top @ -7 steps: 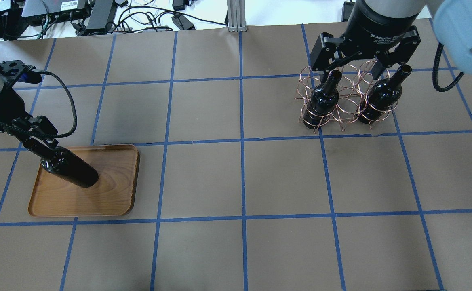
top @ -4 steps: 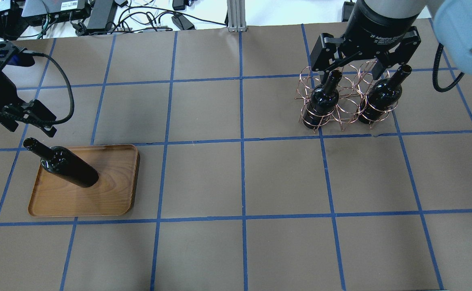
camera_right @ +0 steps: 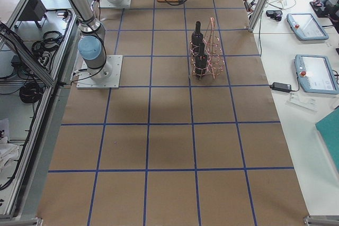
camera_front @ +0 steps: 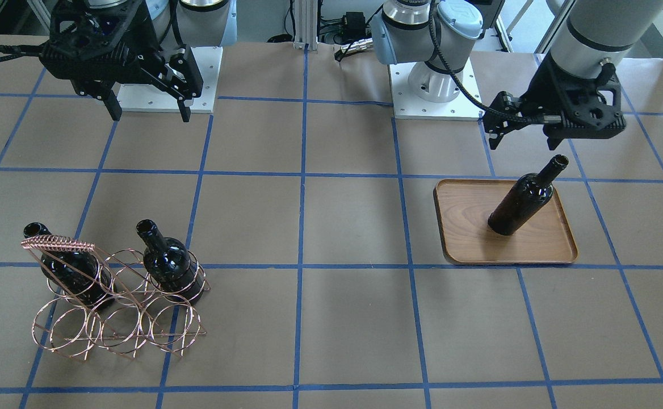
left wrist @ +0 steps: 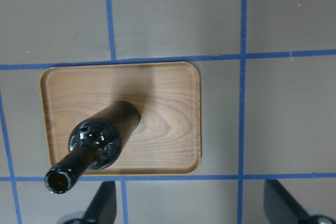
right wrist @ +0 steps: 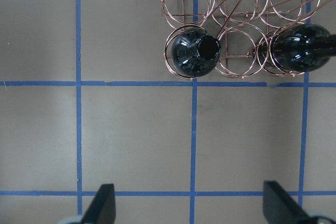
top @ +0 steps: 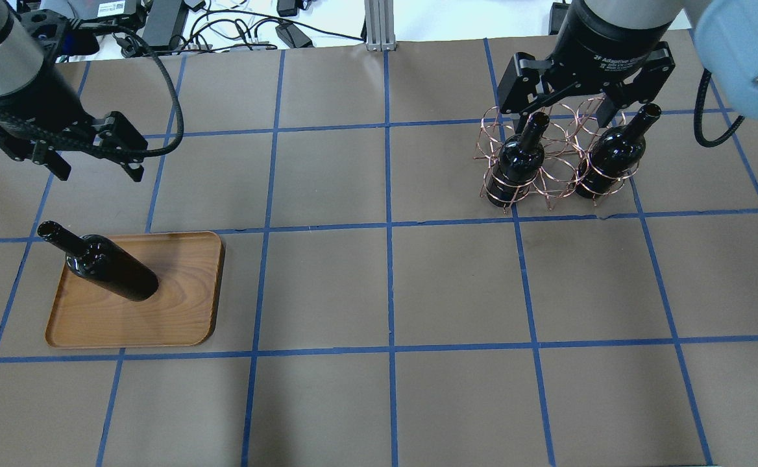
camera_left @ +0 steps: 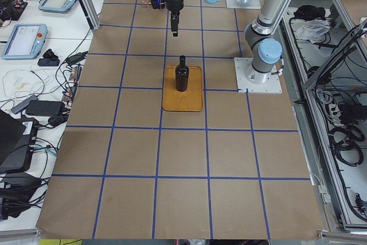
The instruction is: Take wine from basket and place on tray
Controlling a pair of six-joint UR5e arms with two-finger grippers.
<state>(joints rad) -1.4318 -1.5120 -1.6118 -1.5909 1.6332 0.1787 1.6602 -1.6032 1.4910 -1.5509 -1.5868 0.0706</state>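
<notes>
One wine bottle (top: 110,266) stands upright on the wooden tray (top: 178,311), apart from any gripper; it also shows in the front view (camera_front: 521,199) and the left wrist view (left wrist: 100,142). My left gripper (top: 100,174) is open and empty, raised above the table beyond the tray. Two more bottles (top: 520,162) (top: 612,159) stand in the near row of the copper wire basket (top: 551,175). My right gripper (top: 564,123) is open and empty, hovering high over the basket, whose rings show in the right wrist view (right wrist: 236,3).
Cables and devices (top: 158,26) and an aluminium post (top: 379,26) lie past the table's far edge. The arm bases (camera_front: 431,85) stand on the robot's side of the table. Blue tape lines grid the brown tabletop.
My left gripper has let go of the bottle's neck, opened, and risen away from the tray toward the far side. The bottle stays upright on the tray. The right arm has not moved.
</notes>
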